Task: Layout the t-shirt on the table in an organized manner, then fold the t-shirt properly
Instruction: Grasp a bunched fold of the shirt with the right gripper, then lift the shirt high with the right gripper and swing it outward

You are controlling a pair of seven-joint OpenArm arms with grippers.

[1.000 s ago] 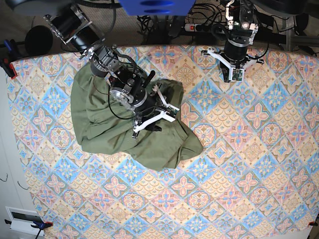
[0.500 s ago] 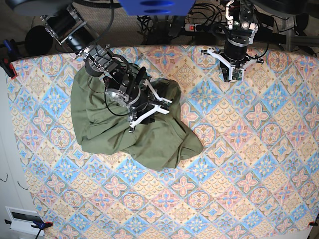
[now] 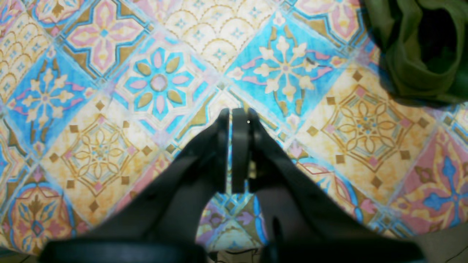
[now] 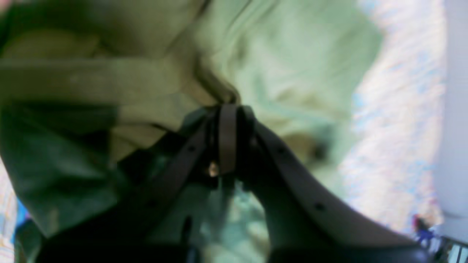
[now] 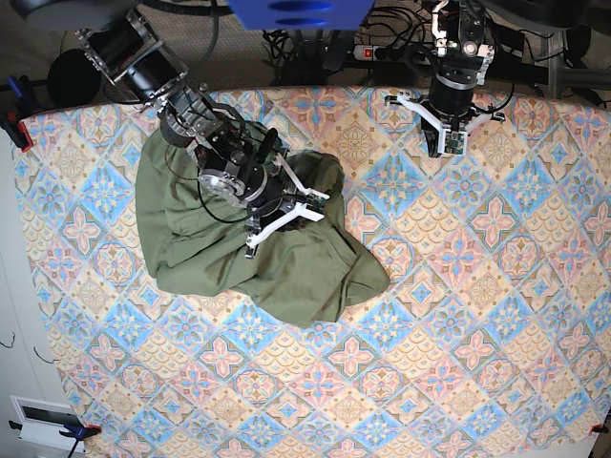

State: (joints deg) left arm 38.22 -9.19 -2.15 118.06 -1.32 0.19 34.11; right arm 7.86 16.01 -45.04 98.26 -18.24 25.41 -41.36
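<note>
Right gripper at 10 o'clock, arm angled down, jaws pinched together on the t-shirt. Left gripper at 1 o'clock, closed, empty, pointing down.

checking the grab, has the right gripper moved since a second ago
Yes. The right gripper has shifted a little to the left over the t-shirt and closed.

The right wrist view is blurred, so the t-shirt fold at the claw tips is unclear.
</note>
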